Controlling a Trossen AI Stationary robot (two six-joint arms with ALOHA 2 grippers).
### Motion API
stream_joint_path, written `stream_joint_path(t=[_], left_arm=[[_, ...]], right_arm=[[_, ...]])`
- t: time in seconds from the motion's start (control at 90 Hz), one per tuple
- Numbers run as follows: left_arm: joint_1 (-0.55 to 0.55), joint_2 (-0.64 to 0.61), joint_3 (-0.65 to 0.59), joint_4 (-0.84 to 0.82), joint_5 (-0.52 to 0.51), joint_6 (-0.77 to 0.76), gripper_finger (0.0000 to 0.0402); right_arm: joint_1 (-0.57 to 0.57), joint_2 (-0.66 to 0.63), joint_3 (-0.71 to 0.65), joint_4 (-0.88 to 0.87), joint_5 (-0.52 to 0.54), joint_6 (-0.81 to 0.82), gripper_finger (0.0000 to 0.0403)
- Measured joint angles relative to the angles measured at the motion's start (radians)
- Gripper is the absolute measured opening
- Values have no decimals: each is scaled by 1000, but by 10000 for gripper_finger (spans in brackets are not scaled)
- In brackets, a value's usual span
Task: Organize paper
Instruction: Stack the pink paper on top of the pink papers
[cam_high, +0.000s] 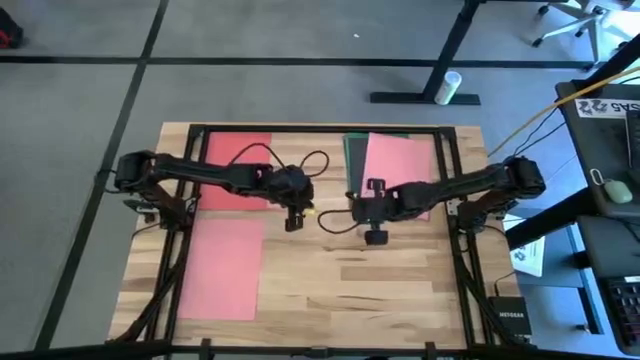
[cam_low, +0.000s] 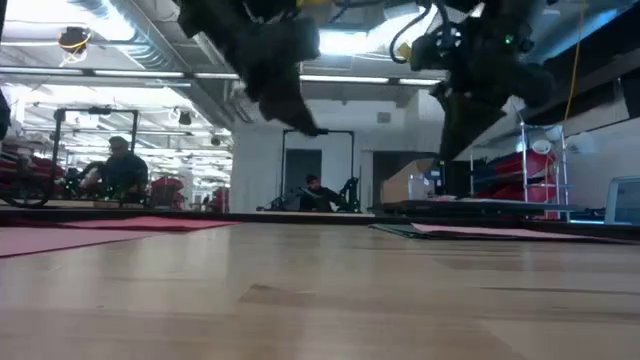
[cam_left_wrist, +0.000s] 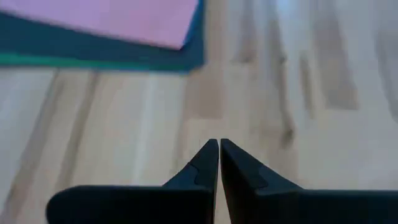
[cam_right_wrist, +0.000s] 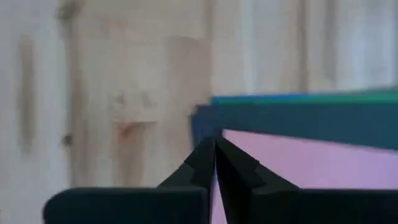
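Observation:
The paper lies flat in three places on the wooden table (cam_high: 340, 280). A red sheet (cam_high: 235, 170) is at the far left and a salmon-pink sheet (cam_high: 225, 268) at the near left. At the far right is a stack with a pink sheet (cam_high: 400, 165) on top of dark sheets (cam_high: 353, 155). In the right wrist view, blue and green edges (cam_right_wrist: 311, 98) show under the stack's dark sheet (cam_right_wrist: 280, 118). My right gripper (cam_right_wrist: 214, 143) is shut over the near-left corner of that pink sheet (cam_right_wrist: 311, 165). My left gripper (cam_left_wrist: 219, 144) is shut over bare wood left of the stack (cam_left_wrist: 93, 53). In the low view both hang clear of the table.
Black frame rails (cam_high: 300, 129) run along the table's edges. Loose cables (cam_high: 318, 160) loop between the arms. A desk with devices (cam_high: 610, 180) stands right of the table. Bare wood lies at the middle and near right. People (cam_low: 120, 165) sit in the room beyond.

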Motion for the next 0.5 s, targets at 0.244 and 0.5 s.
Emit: stream_joint_path(t=[0.244, 0.5], left_arm=[[8, -6, -98, 316, 138, -59, 0], [7, -13, -273, 707, 181, -168, 0]], right_arm=[[-10, 0, -94, 101, 39, 24, 83], [-10, 0, -222, 239, 49, -14, 122]])
